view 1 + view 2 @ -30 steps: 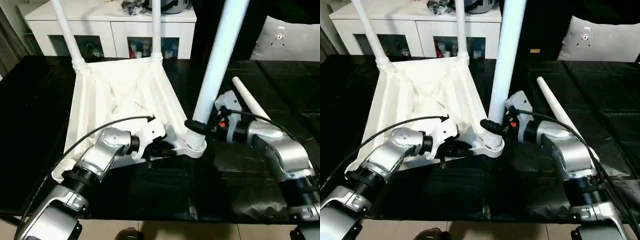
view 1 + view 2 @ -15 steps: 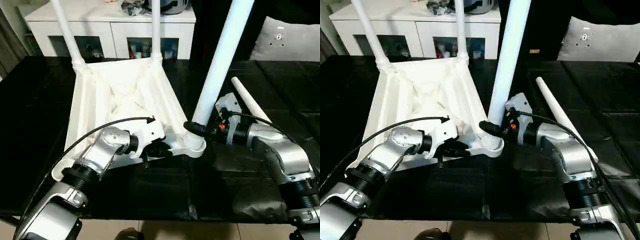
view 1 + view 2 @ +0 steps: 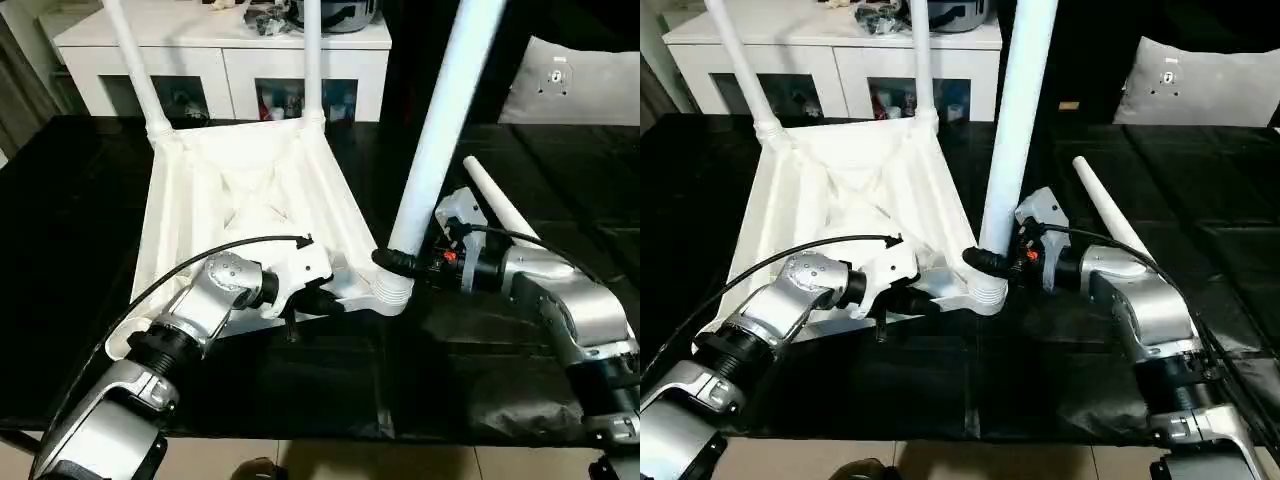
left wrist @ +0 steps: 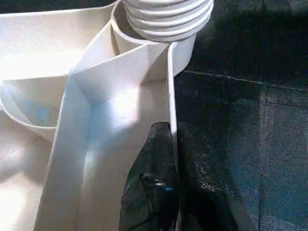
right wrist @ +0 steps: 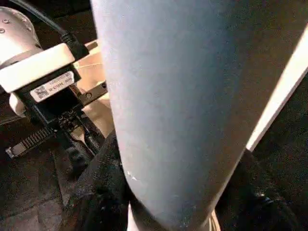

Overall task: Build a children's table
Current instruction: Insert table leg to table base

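Left eye view: black-covered work table [image 3: 90,200], white cabinet [image 3: 225,60] behind.

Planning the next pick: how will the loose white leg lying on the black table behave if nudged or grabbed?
The loose leg is a smooth round tube, so it will probably roll if nudged sideways. It tapers, so it would likely curve as it rolls. It looks like stiff, light hollow plastic; a grip near one end may let it tilt.

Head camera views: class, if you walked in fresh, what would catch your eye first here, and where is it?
The upturned white plastic table top with its ribbed underside lies on the black-covered work table. At its near right corner a thick white tubular leg rises steeply, gripped at its base by the right gripper. The left gripper pinches the top's near edge beside that corner.
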Controlling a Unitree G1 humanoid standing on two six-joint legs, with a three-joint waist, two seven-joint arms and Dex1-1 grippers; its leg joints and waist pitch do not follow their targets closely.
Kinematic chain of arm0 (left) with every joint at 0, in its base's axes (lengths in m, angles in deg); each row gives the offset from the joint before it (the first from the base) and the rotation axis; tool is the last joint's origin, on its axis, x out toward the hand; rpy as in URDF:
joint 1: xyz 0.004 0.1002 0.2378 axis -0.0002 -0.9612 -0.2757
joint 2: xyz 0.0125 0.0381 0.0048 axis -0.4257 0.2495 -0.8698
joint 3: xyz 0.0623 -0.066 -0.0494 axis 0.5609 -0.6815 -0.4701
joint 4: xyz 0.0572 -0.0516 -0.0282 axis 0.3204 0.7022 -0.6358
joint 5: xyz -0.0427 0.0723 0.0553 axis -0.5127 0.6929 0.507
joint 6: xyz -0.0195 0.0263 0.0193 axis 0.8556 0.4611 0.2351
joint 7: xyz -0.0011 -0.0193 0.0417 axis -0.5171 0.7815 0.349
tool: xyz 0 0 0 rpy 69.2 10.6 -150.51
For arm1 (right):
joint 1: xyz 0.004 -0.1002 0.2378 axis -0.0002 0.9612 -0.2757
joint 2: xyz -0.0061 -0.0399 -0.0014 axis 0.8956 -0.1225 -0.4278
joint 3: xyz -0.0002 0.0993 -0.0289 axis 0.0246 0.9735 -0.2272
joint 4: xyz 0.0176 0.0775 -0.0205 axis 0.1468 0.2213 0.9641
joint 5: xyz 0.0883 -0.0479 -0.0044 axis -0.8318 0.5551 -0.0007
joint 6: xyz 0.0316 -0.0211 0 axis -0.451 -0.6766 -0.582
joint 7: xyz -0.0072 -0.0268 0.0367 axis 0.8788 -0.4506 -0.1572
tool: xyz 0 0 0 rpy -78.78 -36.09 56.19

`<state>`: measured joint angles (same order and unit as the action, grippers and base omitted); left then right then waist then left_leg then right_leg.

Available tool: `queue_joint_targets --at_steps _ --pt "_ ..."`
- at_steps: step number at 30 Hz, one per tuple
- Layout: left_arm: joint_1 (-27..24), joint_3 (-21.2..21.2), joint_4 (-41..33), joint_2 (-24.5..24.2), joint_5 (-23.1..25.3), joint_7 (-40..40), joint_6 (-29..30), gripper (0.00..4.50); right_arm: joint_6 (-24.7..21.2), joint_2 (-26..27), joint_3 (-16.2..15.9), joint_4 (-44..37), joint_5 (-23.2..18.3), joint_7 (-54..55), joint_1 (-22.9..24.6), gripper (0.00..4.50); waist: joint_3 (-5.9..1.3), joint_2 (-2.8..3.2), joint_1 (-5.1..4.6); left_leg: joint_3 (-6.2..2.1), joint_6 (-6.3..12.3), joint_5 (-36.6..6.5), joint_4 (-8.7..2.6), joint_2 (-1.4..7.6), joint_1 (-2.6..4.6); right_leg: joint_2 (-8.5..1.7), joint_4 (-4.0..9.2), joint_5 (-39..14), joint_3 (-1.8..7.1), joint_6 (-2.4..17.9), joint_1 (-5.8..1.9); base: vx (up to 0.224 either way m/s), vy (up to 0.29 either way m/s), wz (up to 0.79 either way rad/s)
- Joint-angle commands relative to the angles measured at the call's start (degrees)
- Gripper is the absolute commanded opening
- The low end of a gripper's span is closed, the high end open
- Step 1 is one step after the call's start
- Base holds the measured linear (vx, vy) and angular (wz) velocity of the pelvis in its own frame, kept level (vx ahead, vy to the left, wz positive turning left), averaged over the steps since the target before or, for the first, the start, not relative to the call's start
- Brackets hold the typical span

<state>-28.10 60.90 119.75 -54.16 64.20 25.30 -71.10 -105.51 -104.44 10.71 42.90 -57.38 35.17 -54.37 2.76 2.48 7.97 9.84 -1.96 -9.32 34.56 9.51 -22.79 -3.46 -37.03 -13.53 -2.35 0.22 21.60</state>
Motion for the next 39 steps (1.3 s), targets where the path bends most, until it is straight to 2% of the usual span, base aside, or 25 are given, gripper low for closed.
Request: queue_joint_targets --at_steps 1,2,4,7,9,16,22,24,25,26,27,28,29,30,31,32,33,34,35,36,39 --pt "-1.08 1.33 -0.02 -1.34 1.16 -2.31 -0.38 0.0 -0.74 -0.53 -1.33 2.36 1.36 -0.48 -0.02 1.86 -3.61 -0.8 -0.06 -1.48 0.99 -12.05 -4.12 3.78 1.45 -5.49 5.17 -7.02 2.6 12.6 -1.8 0.0 0.0 0.0" --pt "-1.51 0.98 -1.39 -1.22 0.42 -2.74 -2.04 0.0 -0.76 -0.54 -1.8 3.43 1.6 -1.01 -0.61 1.86 -3.65 -0.9 -0.04 -1.43 1.11 -11.9 -4.09 3.79 1.49 -5.49 5.17 -6.69 2.59 12.71 -1.78 0.0 0.0 0.0" --pt "-1.64 0.84 -1.88 -1.15 0.11 -2.9 -2.63 0.0 -0.75 -0.53 -1.98 3.8 1.7 -1.19 -0.79 1.86 -3.74 -0.73 0.01 -1.38 1.55 -10.82 -3.94 3.83 1.42 -5.47 4.99 -4.73 2.56 13.1 -1.76 0.0 0.0 0.0" --pt "-1.76 1.0 -3.02 -1.22 0.29 -3.41 -3.0 0.0 -1.09 -0.3 -2.14 4.66 1.47 -1.89 -1.09 1.86 -3.82 -0.93 0.14 -1.32 2.05 -9.89 -3.89 3.83 1.3 -5.43 4.73 -3.29 2.49 13.15 -1.86 0.0 0.0 0.0" --pt "-1.87 1.0 -3.25 -1.04 0.45 -3.4 -4.82 0.0 -1.05 -0.13 -2.45 5.66 1.56 -2.68 -1.29 1.86 -3.76 -0.85 0.08 -1.31 2.16 -10.3 -3.9 3.83 1.33 -5.44 4.87 -3.79 2.45 13.13 -1.75 0.0 0.0 0.0" --pt "-1.97 -0.65 -2.28 0.42 -0.08 -0.77 -5.18 0.0 -0.54 0.33 -2.54 8.16 1.85 -3.54 -1.69 1.86 -3.55 -1.08 0.0 -1.23 1.76 -11.47 -4.02 3.84 1.39 -5.47 5.15 -6.66 2.51 12.94 -1.66 0.0 0.0 0.0" --pt "-2.64 -1.86 -1.93 0.93 -1.18 -0.47 -4.27 0.0 -1.48 1.53 1.05 10.53 -0.69 -2.47 -0.58 1.86 -3.49 -1.17 -0.05 -1.19 1.76 -11.82 -4.13 3.89 1.42 -5.54 5.36 -8.61 2.59 12.5 -1.51 0.0 0.0 0.0" --pt "-3.16 -1.91 -2.11 0.7 -1.1 -0.34 -4.07 0.0 -1.22 3.0 3.92 11.29 -2.89 -1.24 1.23 1.86 -3.53 -0.96 0.02 -1.2 1.89 -11.68 -4.1 3.86 1.4 -5.64 5.4 -8.52 2.62 12.41 -1.52 0.0 0.0 0.0" --pt "-3.2 -1.96 -2.11 0.69 -1.1 -0.27 -4.02 0.0 -0.92 3.24 4.31 11.31 -3.15 -1.08 1.64 1.86 -3.49 -1.05 -0.04 -1.21 1.91 -12.03 -4.17 3.87 1.38 -5.58 5.49 -9.02 2.59 12.31 -1.48 0.0 0.0 0.0" --pt "-3.19 -2.06 -2.08 0.69 -1.14 -0.2 -3.87 0.0 -0.55 3.53 4.69 11.29 -3.33 -0.75 2.2 1.86 -3.52 -0.82 -0.01 -1.26 1.81 -12.23 -4.19 3.86 1.4 -5.57 5.48 -9.24 2.57 12.24 -1.51 0.0 0.0 0.0" --pt "-3.2 -2.2 -2.02 0.67 -1.18 -0.04 -3.79 0.0 0.08 3.83 4.98 10.95 -3.45 -0.42 3.25 1.86 -3.52 -0.99 -0.08 -1.23 1.7 -12.41 -4.24 3.84 1.41 -5.5 5.51 -9.52 2.57 12.03 -1.47 0.0 0.0 0.0" --pt "-3.15 -2.34 -1.9 0.6 -1.19 0.07 -3.75 0.0 0.55 3.99 5.09 10.18 -3.53 -0.23 4.48 1.86 -3.52 -0.58 0.02 -1.27 1.6 -12.56 -4.24 3.89 1.49 -5.56 5.54 -9.77 2.63 11.93 -1.35 0.0 0.0 0.0" --pt "-3.12 -2.48 -1.81 0.58 -1.15 0.11 -3.74 0.0 0.79 4.13 5.2 9.69 -3.49 -0.19 5.24 1.86 -3.45 -0.7 -0.07 -1.22 1.55 -12.89 -4.31 3.88 1.47 -5.53 5.71 -10.17 2.63 11.76 -1.33 0.0 0.0 0.0" --pt "-3.03 -2.67 -1.62 0.52 -1.06 0.03 -3.77 0.0 1.69 3.87 4.75 8.87 -2.66 -0.14 6.18 1.86 -3.49 -0.38 0.05 -1.38 1.24 -13.26 -4.39 3.94 1.42 -5.65 5.66 -10.63 2.67 11.38 -1.42 0.0 0.0 0.0" --pt "-2.96 -2.8 -1.5 0.5 -0.99 -0.05 -3.79 0.0 2.29 3.65 4.4 8.37 -2.04 -0.12 6.69 1.86 -3.47 -0.54 -0.03 -1.31 1.2 -13.53 -4.43 3.92 1.44 -5.56 5.81 -10.75 2.67 11.24 -1.38 0.0 0.0 0.0" --pt "-2.76 -2.78 -1.32 0.2 -0.47 -0.2 -4.1 0.0 4.53 2.24 2.38 6.74 0.89 0.05 7.81 1.86 -3.49 -0.21 0.0 -1.39 1.05 -13.69 -4.44 3.94 1.49 -5.57 5.76 -10.79 2.67 11.18 -1.33 0.0 0.0 0.0" --pt "-2.59 -2.69 -1.24 -0.03 -0.25 -0.47 -4.26 0.0 6.39 1.0 0.67 6.11 3.32 0.07 8.11 1.86 -3.51 -0.49 -0.07 -1.36 0.97 -13.53 -4.47 3.92 1.42 -5.43 5.78 -10.22 2.66 10.86 -1.41 0.0 0.0 0.0" --pt "-2.46 -2.64 -1.16 -0.16 -0.18 -0.71 -4.31 0.0 7.39 0.37 -0.19 6.04 4.56 0.01 8.05 1.86 -3.57 -0.21 -0.14 -1.41 0.91 -13.43 -4.52 3.9 1.47 -5.35 5.73 -9.43 2.59 10.77 -1.42 0.0 0.0 0.0" --pt "-2.39 -2.56 -1.13 -0.25 -0.11 -0.85 -4.39 0.0 7.42 0.24 -0.34 6.04 4.82 0.05 7.93 1.85 -3.55 -0.27 -0.17 -1.4 0.99 -13.46 -4.5 3.88 1.45 -5.3 5.69 -9.21 2.6 10.77 -1.43 0.0 0.0 0.0" --pt "-2.27 -2.45 -1.04 -0.36 0.01 -1.04 -4.52 0.0 7.17 0.21 -0.36 6.06 4.93 0.14 7.72 1.85 -3.57 0.03 -0.16 -1.42 1.1 -13.65 -4.5 3.9 1.49 -5.41 5.69 -9.02 2.64 10.94 -1.39 0.0 0.0 0.0" --pt "-1.86 -1.36 -0.99 -1.33 1.0 -2.28 -5.38 0.0 7.09 -0.46 -1.44 7.35 5.62 -1.07 5.75 1.85 -3.4 0.01 -0.26 -1.47 0.84 -15.96 -4.67 3.86 1.64 -5.44 6.06 -12.3 2.67 10.95 -1.28 0.0 0.0 0.0"
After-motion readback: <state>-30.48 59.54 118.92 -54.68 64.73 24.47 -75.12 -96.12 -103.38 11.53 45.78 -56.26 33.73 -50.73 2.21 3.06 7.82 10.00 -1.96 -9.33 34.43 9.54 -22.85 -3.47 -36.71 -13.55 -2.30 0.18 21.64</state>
